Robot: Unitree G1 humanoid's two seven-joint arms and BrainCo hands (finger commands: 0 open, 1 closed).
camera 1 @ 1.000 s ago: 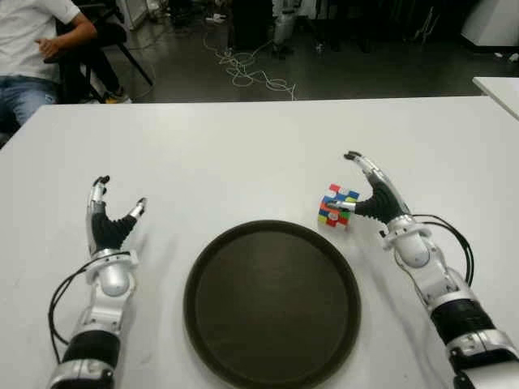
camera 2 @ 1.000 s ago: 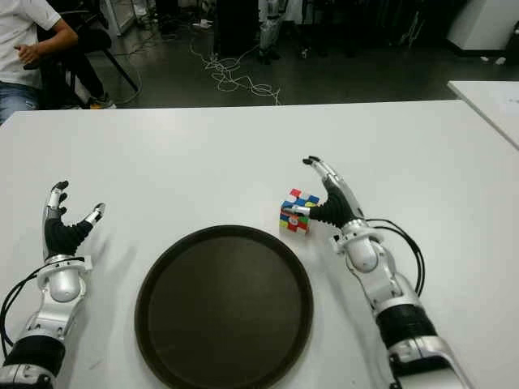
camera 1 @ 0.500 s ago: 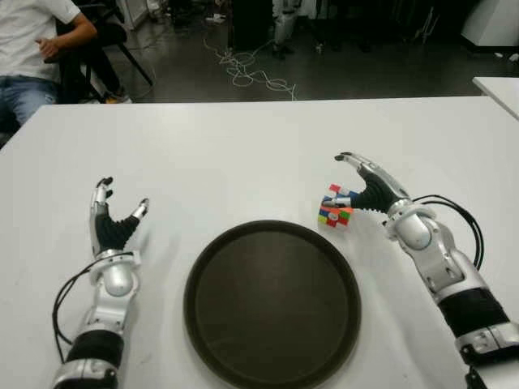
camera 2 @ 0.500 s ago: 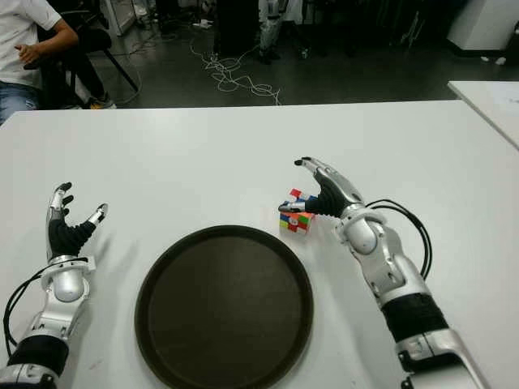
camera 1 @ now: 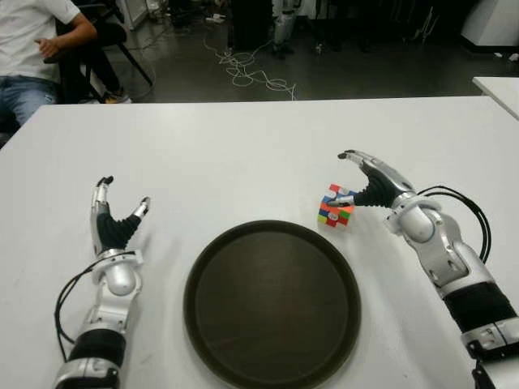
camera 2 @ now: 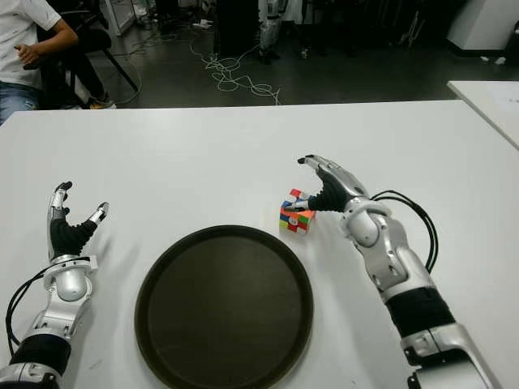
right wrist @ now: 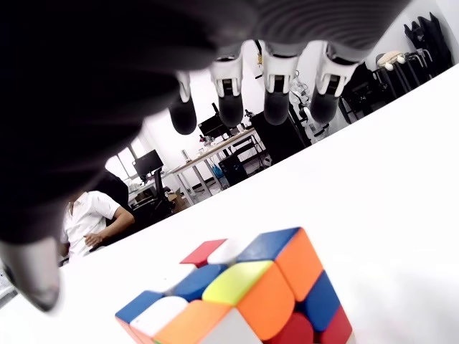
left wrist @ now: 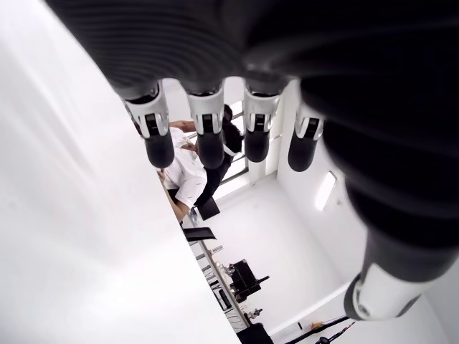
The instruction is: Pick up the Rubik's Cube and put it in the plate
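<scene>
The Rubik's Cube [camera 1: 336,207] sits on the white table [camera 1: 243,154] just past the far right rim of the round dark plate [camera 1: 272,301]. My right hand [camera 1: 362,180] arches over the cube from the right, fingers spread and thumb close beside it, with no grasp on it. In the right wrist view the cube [right wrist: 251,297] lies under the extended fingers [right wrist: 276,89] with a gap between them. My left hand [camera 1: 113,219] stands open on the table's left side, well left of the plate.
A seated person [camera 1: 36,57] is beyond the table's far left corner. Cables [camera 1: 247,69] lie on the dark floor behind. A second white table's corner [camera 1: 499,89] shows at the far right.
My right hand has turned beside the cube and tipped over its top, the arm swinging outward to the right. The cube and the left hand stayed put.
</scene>
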